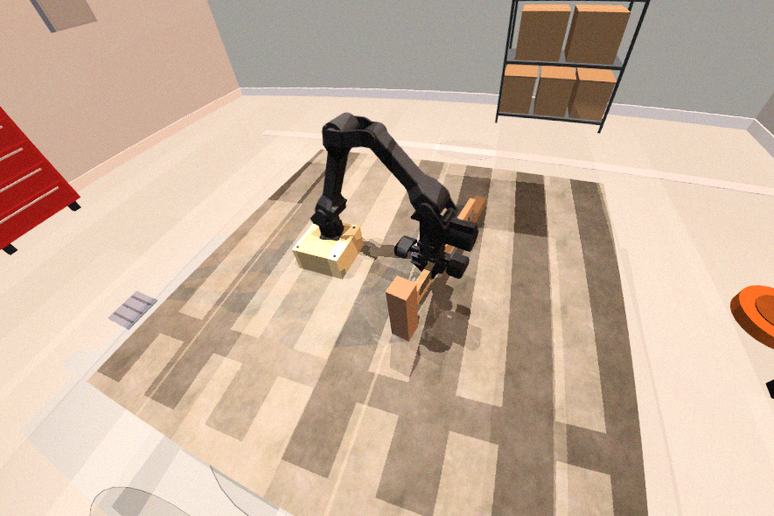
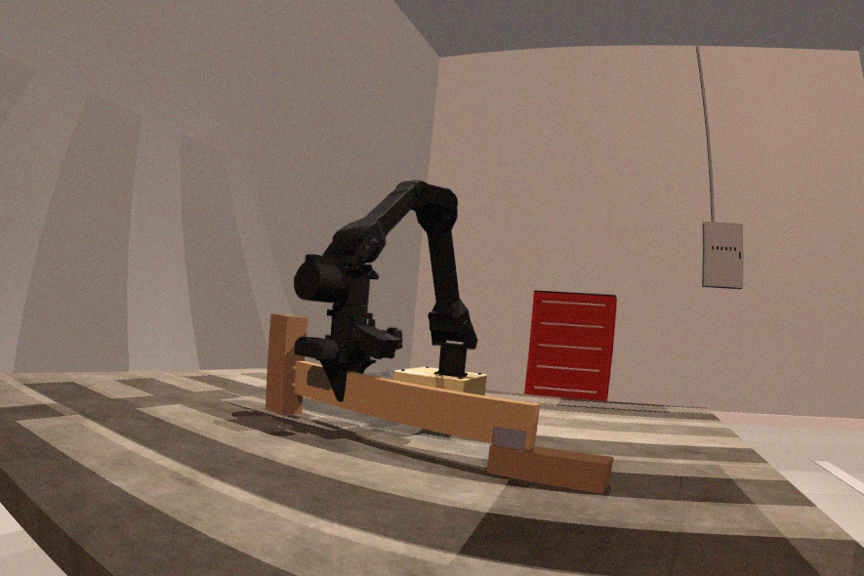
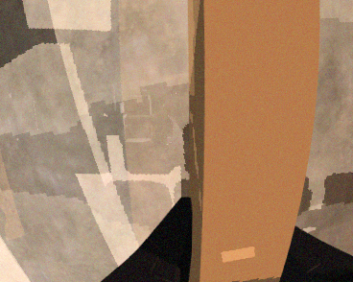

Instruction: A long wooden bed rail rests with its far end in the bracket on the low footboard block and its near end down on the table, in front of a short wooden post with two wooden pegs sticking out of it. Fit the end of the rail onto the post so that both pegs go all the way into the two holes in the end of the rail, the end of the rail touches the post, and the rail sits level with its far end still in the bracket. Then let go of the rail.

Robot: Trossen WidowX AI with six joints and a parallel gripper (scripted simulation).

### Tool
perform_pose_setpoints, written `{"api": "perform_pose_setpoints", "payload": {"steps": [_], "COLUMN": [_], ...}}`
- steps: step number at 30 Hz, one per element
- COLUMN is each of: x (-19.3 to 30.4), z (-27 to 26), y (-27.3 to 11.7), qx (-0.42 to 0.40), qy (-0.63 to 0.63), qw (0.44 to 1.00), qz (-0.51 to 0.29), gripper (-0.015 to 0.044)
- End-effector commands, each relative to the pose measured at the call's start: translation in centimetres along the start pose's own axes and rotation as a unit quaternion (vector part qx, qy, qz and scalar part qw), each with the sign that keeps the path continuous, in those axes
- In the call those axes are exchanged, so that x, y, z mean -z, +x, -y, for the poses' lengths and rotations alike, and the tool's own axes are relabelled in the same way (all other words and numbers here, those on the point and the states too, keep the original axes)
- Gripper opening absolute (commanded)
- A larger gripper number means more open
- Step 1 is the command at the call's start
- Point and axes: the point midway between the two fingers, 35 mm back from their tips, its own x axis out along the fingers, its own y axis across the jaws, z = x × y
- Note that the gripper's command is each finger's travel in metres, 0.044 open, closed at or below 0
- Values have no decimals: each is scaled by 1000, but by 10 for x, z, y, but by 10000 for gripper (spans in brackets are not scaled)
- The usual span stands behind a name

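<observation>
The rail point(image 1: 424, 283) point(image 2: 439, 405) point(image 3: 259, 120) runs from the post to the block, its near end raised off the table and looking roughly level. Its far end sits in the grey bracket point(image 2: 509, 437) on the low footboard block point(image 1: 478, 205) point(image 2: 568, 470). The upright post point(image 1: 402, 309) point(image 2: 283, 359) stands right at the rail's near end. A small peg point(image 2: 297, 389) shows at that end's lower corner. Whether the pegs are in the holes, or the end touches the post, I cannot tell. My gripper point(image 1: 430, 268) point(image 2: 344, 382) point(image 3: 211, 205) is shut on the rail near the post, pointing down.
The arm's base stands on a pale yellow block point(image 1: 324, 250) point(image 2: 474, 382) beside the rail. The striped table top point(image 1: 338, 426) point(image 2: 242, 488) carries everything. A red drawer cabinet point(image 1: 10, 163) point(image 2: 572, 343) and a shelf with boxes point(image 1: 542, 33) stand away from the table.
</observation>
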Motion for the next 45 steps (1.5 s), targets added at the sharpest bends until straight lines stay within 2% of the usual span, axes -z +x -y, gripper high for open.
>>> {"api": "perform_pose_setpoints", "payload": {"steps": [1,45], "x": [3,5], "z": [2,1], "y": [-2,2], "qx": [4,4], "qy": [0,0], "qw": [1000,1000], "qz": [-4,-4], "gripper": [0,0]}}
